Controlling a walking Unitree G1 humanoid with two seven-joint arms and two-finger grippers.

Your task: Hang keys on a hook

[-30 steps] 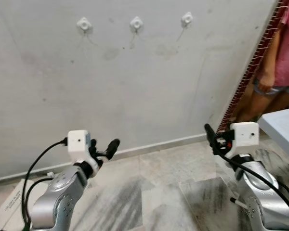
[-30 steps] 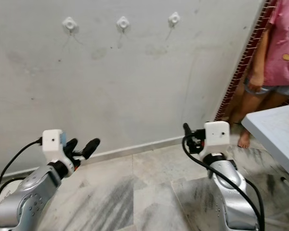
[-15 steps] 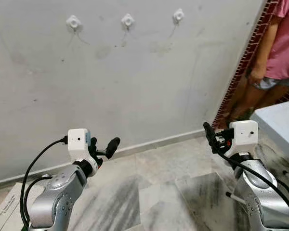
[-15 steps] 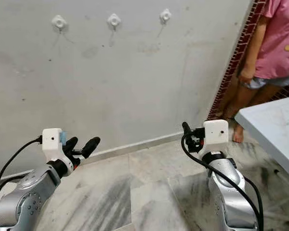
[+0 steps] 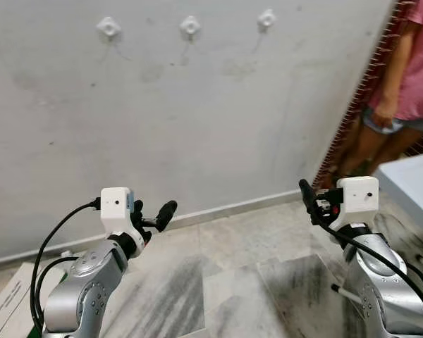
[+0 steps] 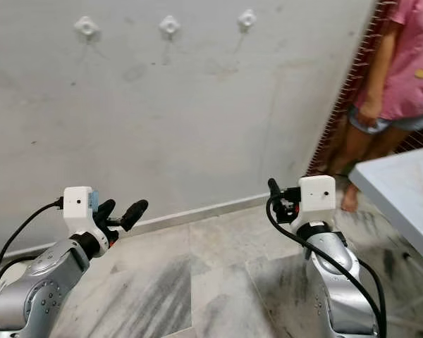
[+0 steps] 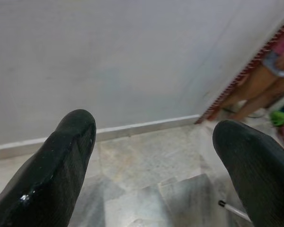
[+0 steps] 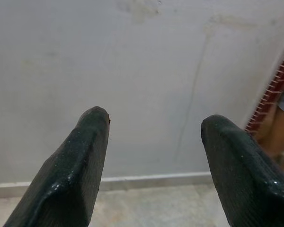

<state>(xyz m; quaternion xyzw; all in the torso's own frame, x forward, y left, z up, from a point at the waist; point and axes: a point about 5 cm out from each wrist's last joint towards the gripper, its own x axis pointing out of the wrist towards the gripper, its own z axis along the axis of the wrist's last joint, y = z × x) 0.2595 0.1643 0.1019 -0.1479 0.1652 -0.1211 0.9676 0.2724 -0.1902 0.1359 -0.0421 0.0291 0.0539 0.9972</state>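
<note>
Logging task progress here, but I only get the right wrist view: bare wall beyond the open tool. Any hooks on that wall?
Observer: Yes, three white hooks in a row, high on the wall, all bare.
Operator: Is the left tool holding anything?
Observer: No, the left tool is open and empty.
Operator: What's on the robot's right?
Observer: A white table corner, and a person in a pink shirt standing beyond it.
</note>
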